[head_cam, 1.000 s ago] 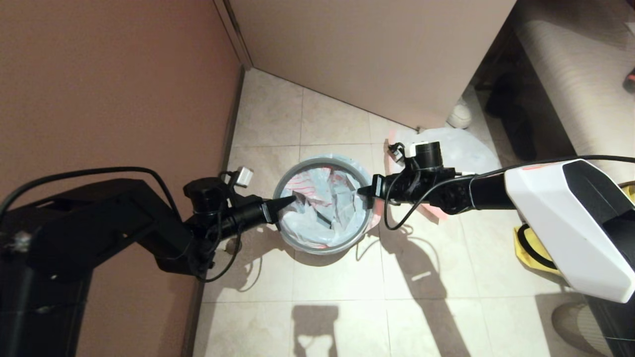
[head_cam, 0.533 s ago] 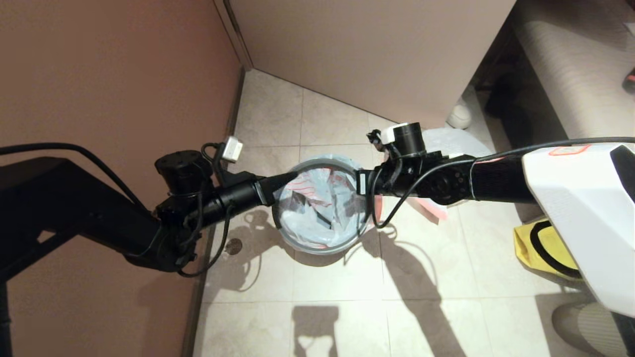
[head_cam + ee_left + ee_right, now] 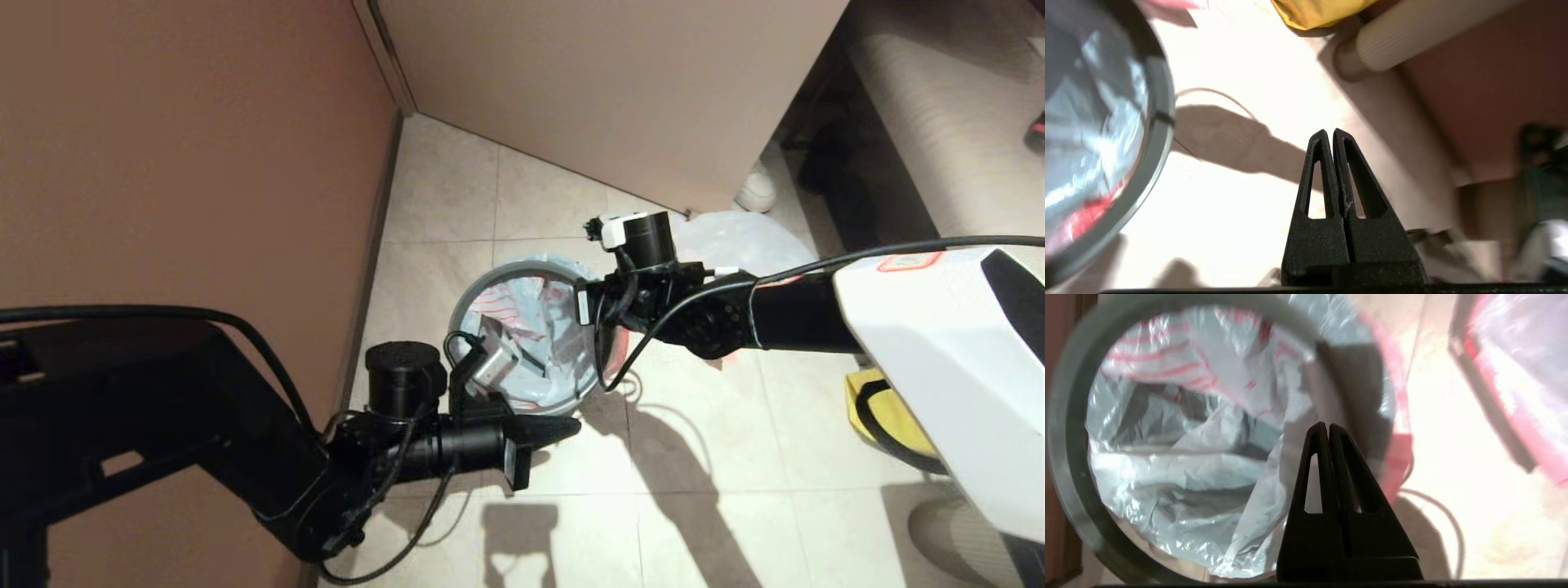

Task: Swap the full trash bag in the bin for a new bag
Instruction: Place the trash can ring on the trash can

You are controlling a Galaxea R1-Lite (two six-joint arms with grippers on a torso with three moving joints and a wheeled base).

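On the tiled floor, the bin (image 3: pixel 522 335) stands upright, mouth upward.

Bin (image 3: pixel 468 300): near rim covered by the left arm's wrist camera (image 3: pixel 492 365); far-right rim behind the right arm. Full bag (image 3: pixel 739 241) partly hidden behind the right arm. Yellow bag (image 3: pixel 865 408) mostly hidden under the white arm cover. Left wrist view: bin cut off at frame edge, blurred.

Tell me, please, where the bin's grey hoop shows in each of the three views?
Head: the hoop rings the bin at centre, between the arms.
Left wrist: an arc along the left edge.
Right wrist: a ring filling the left half.
Shared landmark: the red-printed new bag inside it.
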